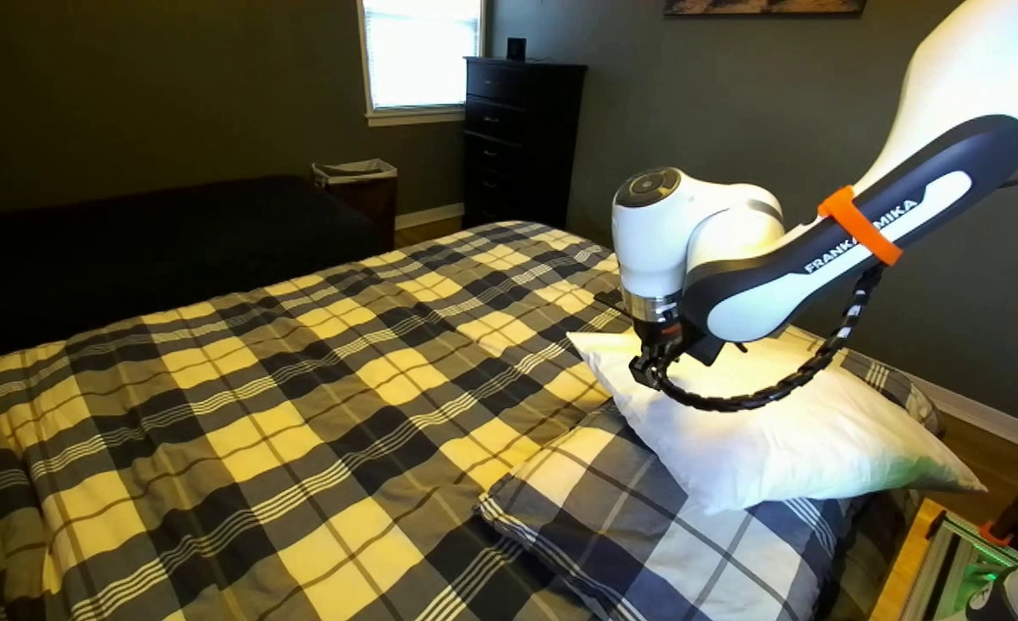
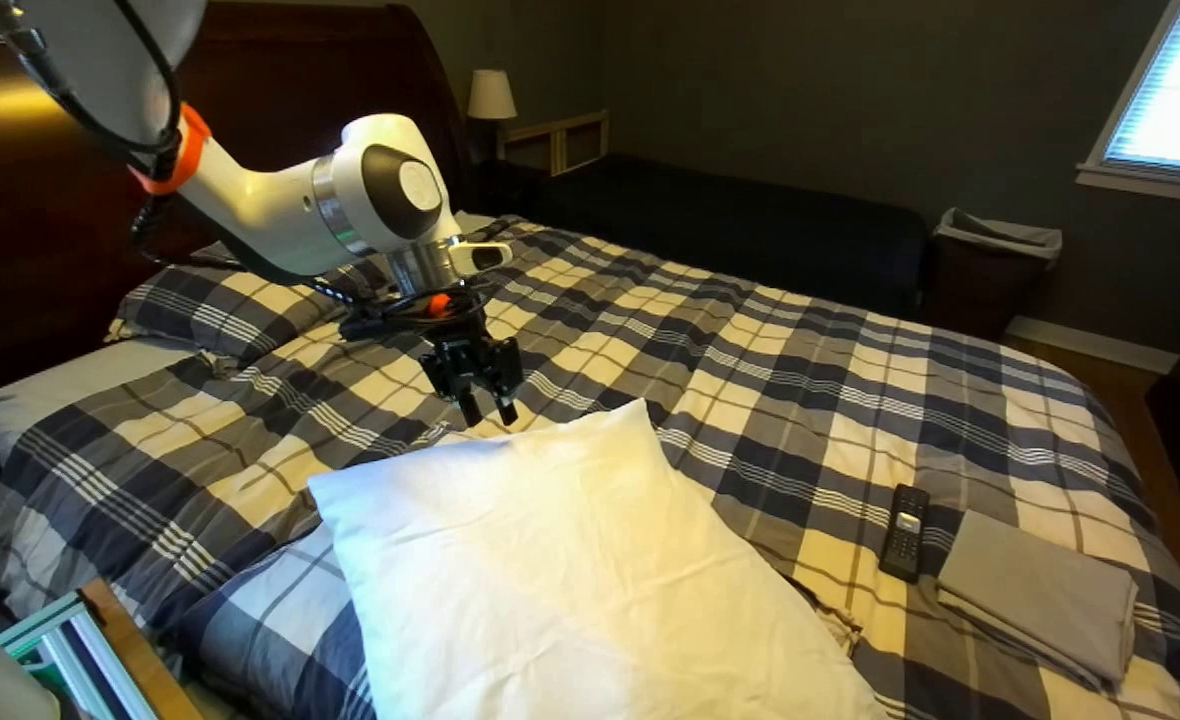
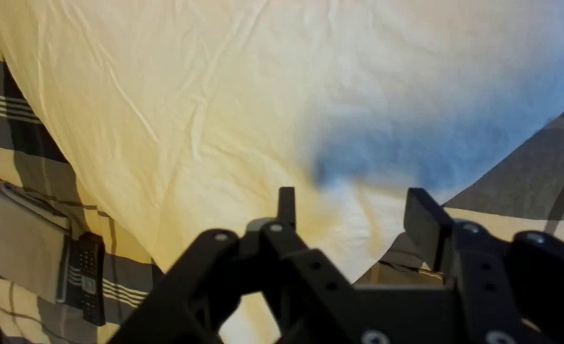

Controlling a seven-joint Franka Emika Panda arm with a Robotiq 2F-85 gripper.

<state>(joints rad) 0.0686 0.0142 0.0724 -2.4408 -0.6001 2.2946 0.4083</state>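
Wrist view: the gripper (image 3: 351, 205) is parted, empty, above the white pillow (image 3: 205, 119); in an exterior view, a plaid pillow (image 1: 647, 517) is partly covered by it; positioning seems in hand; any grasp would require lowering.

In an exterior view, a plain white pillow (image 2: 570, 580), softly creased, lies broad side up over a plaid pillow (image 2: 285, 620), filling the near middle, a corner pointing toward the far side.

White pillow (image 2: 570, 580), plaid bedspread (image 1: 302, 405)
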